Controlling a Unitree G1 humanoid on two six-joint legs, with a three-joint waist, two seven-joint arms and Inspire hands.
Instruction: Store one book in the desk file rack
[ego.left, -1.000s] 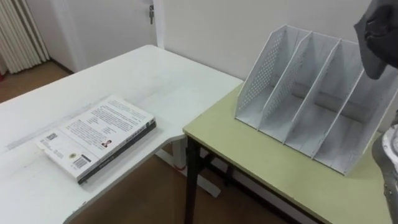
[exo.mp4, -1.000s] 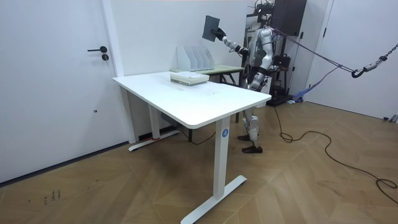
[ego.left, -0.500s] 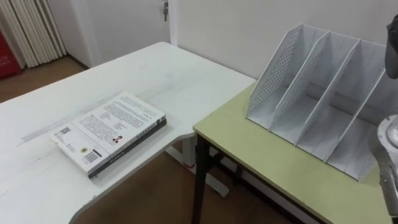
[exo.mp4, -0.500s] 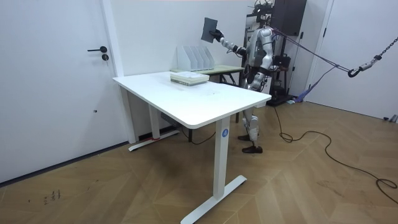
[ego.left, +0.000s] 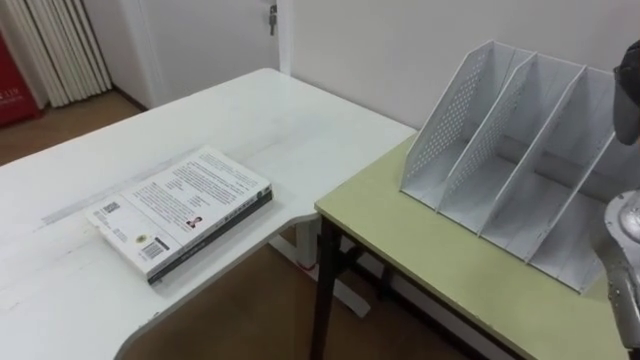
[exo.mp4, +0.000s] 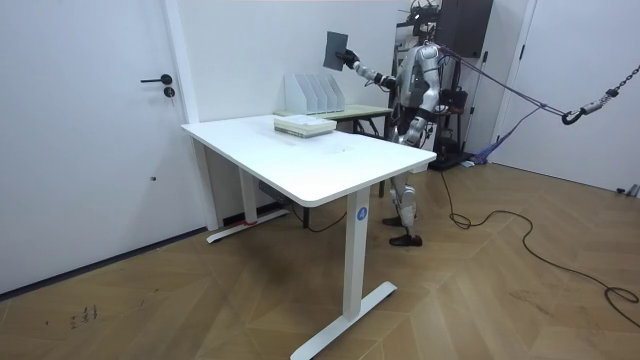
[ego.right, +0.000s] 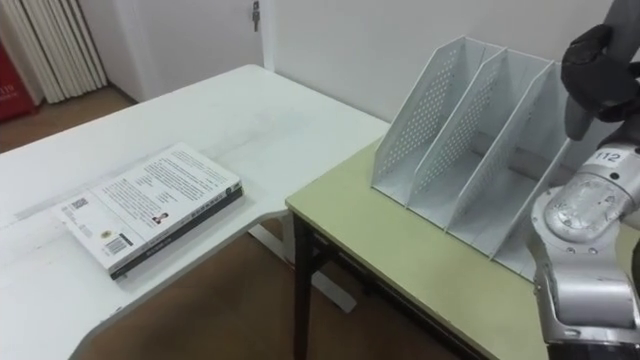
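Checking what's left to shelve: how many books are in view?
2: a white book flat on the white desk, perhaps hiding another beneath; a dark book raised in the right hand.

Two desks stand side by side: one white desk (ego.left: 300, 120) on the left and one green-topped desk (ego.left: 430, 235) on the right. One file rack (ego.left: 450, 130) sits on the green-topped desk. It has four compartments. There are two books: one white-covered book (ego.left: 185, 205) lies on the white desk, and one dark book (exo.mp4: 336, 49) is held up in the right hand (ego.right: 598, 62). A dark band under the white-covered book may be another volume; I cannot tell. One door (exo.mp4: 80, 150) with one handle (exo.mp4: 160, 82) is at the room view's left
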